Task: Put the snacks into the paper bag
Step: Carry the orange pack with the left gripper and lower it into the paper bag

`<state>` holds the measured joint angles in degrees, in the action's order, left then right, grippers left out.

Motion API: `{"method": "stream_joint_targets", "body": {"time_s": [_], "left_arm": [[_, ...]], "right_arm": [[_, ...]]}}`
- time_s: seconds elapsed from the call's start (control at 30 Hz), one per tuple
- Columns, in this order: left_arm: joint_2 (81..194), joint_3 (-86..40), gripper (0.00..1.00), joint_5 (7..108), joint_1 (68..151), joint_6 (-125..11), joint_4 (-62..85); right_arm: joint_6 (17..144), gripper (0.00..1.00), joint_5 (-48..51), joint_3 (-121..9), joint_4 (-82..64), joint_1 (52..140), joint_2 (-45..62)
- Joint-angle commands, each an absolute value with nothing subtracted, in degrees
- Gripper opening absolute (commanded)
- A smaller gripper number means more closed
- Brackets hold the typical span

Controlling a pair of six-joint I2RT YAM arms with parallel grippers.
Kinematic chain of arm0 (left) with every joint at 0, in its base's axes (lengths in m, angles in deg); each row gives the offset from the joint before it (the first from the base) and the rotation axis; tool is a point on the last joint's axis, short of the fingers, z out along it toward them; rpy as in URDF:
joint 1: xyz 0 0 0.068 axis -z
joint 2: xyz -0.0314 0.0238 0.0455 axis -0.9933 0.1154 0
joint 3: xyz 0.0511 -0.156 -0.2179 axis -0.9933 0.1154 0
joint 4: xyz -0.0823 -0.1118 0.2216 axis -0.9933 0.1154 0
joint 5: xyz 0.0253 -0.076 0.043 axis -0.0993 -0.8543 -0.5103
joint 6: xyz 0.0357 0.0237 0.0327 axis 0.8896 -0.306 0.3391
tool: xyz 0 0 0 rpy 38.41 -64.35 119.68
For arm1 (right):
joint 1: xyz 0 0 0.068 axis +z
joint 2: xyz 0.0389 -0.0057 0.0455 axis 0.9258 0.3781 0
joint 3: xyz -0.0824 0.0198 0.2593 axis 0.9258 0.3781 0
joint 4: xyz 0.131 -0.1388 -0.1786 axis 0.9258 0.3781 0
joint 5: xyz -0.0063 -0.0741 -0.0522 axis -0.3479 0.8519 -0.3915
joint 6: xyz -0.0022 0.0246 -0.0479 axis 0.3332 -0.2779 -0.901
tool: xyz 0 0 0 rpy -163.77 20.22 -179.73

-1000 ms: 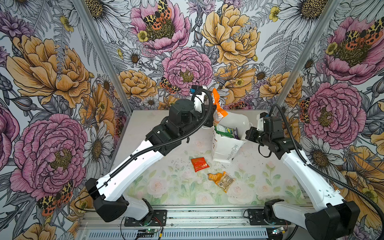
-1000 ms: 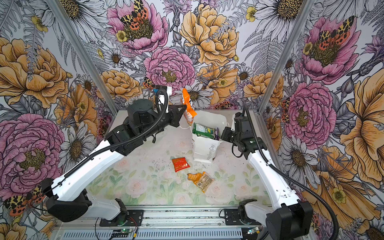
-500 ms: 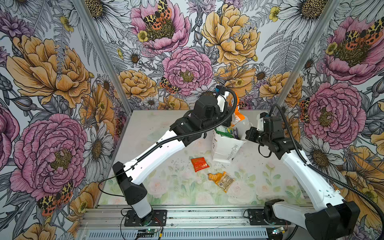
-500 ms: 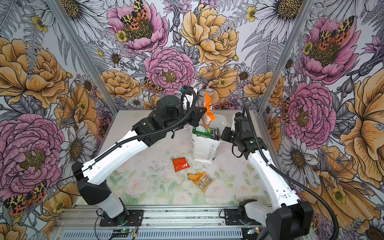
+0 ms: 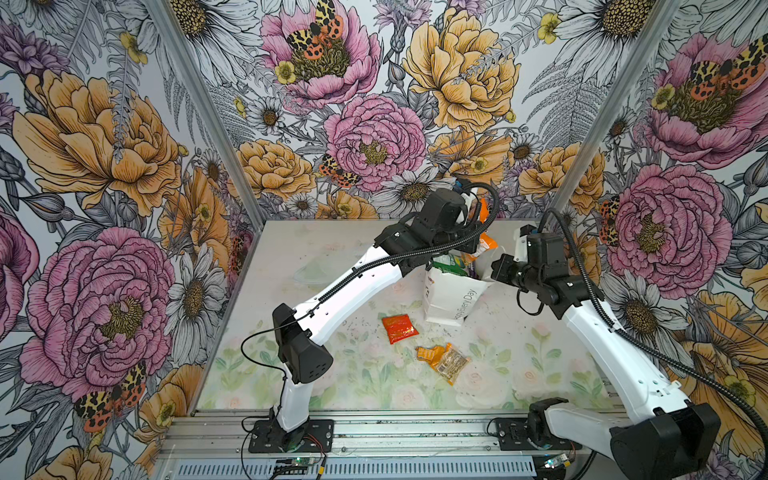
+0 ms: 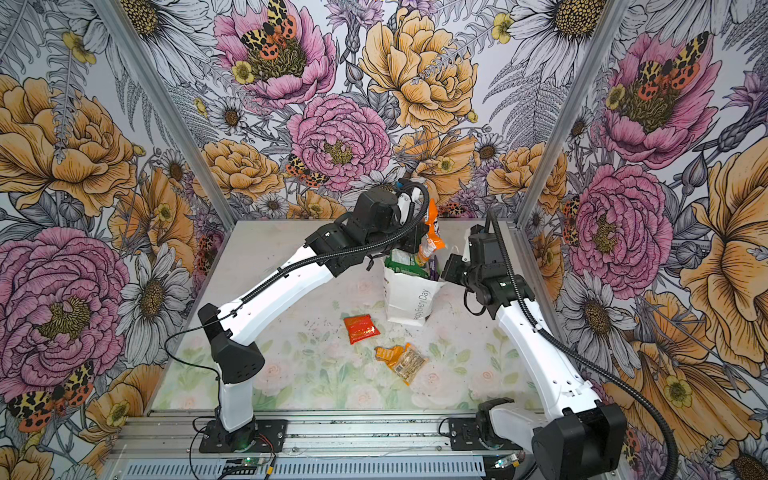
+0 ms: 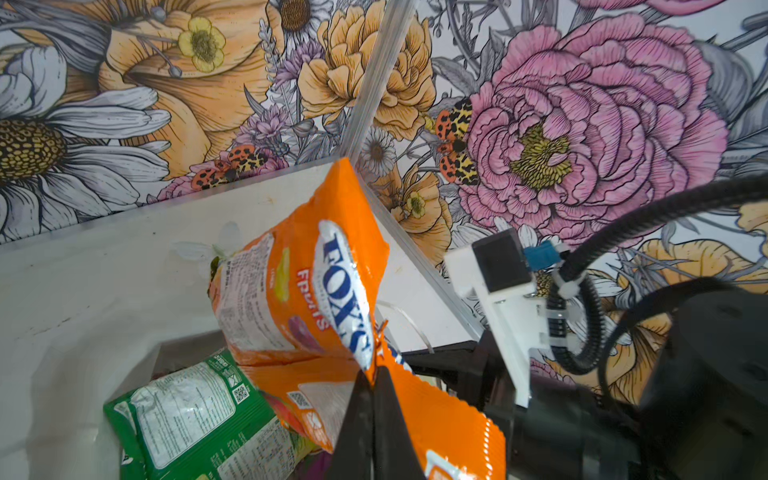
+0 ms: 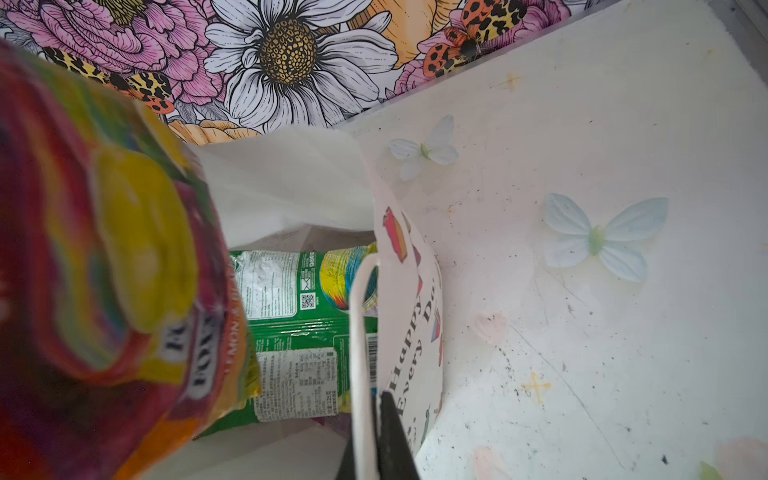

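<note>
Jaws clamped, left gripper [image 7: 374, 380] dangles orange FOX'S packet [image 7: 299, 291] over paper bag [image 5: 451, 299], best lowered well inside before release, while right gripper [image 8: 382, 401], pinched shut on the bag's rim, steadies it.

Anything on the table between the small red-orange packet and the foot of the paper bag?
Nothing. Only a narrow strip of bare table separates the red-orange packet from the paper bag. Both top views show it.

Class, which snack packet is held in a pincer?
The orange FOX'S packet, pinched by the left pincer at the paper bag's mouth; the red-orange packet and small orange packet lie on the table, the green packet sits inside.
</note>
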<state>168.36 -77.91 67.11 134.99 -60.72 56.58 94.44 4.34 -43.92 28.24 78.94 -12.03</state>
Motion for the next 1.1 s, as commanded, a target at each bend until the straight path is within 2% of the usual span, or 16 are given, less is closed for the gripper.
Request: {"method": "stream_joint_targets", "body": {"time_s": [0.0, 1.03, 1.07], "left_arm": [[169.02, -81.67, 0.00, 66.42, 134.35, -61.55, 58.03], [175.25, -85.07, 0.00, 64.61, 132.29, -65.85, 67.29], [175.30, -85.23, 0.03, 64.60, 132.32, -65.91, 67.38]], "right_arm": [[94.38, 0.00, 3.99, -43.37, 28.45, 78.68, -13.51], [93.94, 0.00, 4.36, -43.36, 28.54, 78.58, -13.91], [93.94, 0.00, 4.31, -43.35, 28.55, 78.59, -13.82]]}}
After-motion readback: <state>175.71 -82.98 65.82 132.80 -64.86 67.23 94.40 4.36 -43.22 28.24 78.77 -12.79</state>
